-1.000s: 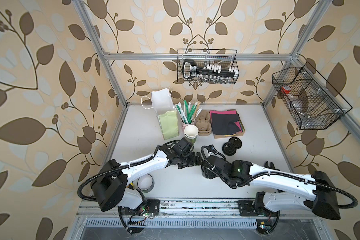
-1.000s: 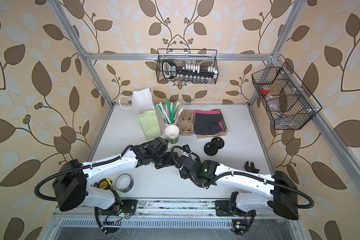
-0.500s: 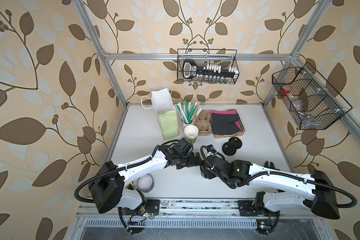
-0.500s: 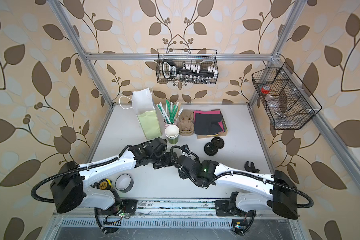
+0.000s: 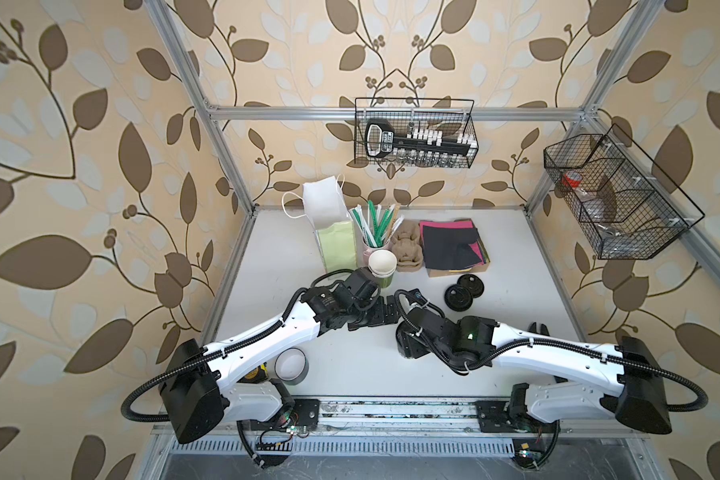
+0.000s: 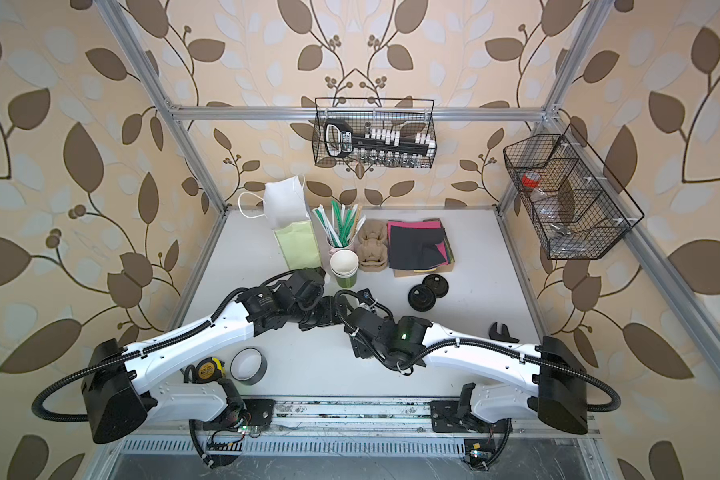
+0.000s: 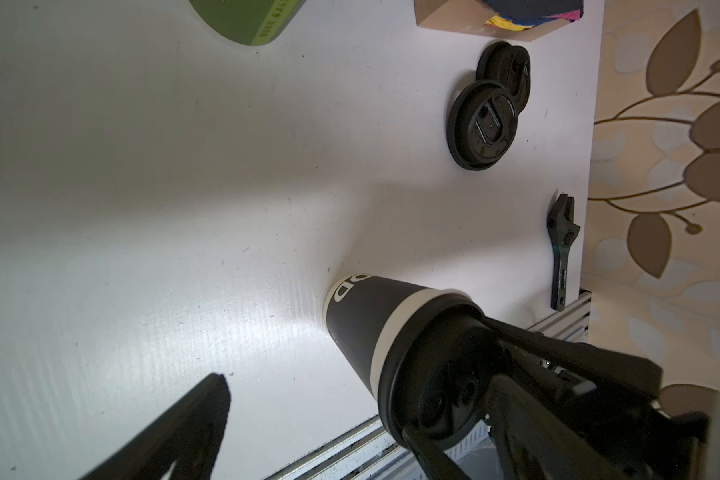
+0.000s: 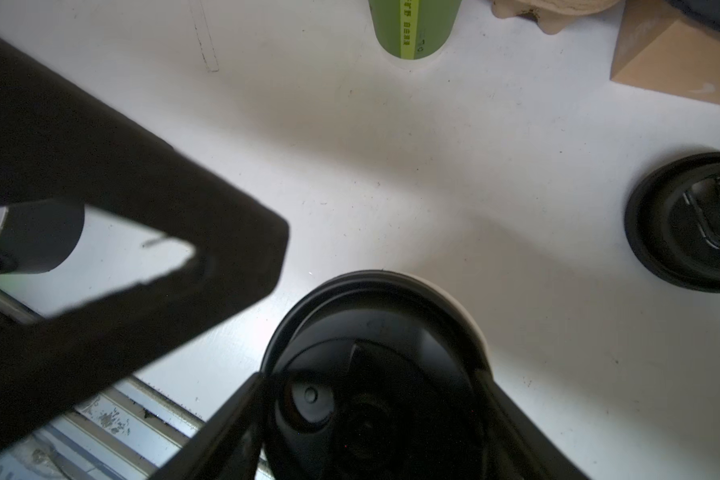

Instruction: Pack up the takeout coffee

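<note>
**Top views.** Right gripper (image 5: pixel 407 348) points down toward 6 o'clock of the bench (image 5: pixel 292 266) centre. It lies between 7 and 8 o'clock from the loose lids (image 5: pixel 460 293). What it covers is hidden in both top views. Left gripper (image 5: pixel 377 316) sits at 10 o'clock of it, jaws spread wide, empty.

Against one second ago, the left arm has drawn back toward 8 o'clock, its elbow block further out that way. The right arm is almost unmoved.

**Left wrist view.** Takeout coffee (image 7: pixel 366 320) stands upright on the bench under the right gripper (image 7: pixel 454 386). It has a dark wall, a pale band and a black sip lid (image 7: pixel 425 399), seated. One finger (image 7: pixel 516 336) lies at each side of the lid rim; pressing or just clear, cannot tell. Wrench (image 7: pixel 562 245) lies apart from the cup, near the bench edge.

**Right wrist view.** Sip lid (image 8: pixel 375 328) fills the space between the right fingers (image 8: pixel 225 424). A left gripper finger (image 8: pixel 163 199) stands beside the cup, not touching. Green cup stack (image 8: pixel 414 25) stands well apart.
</note>
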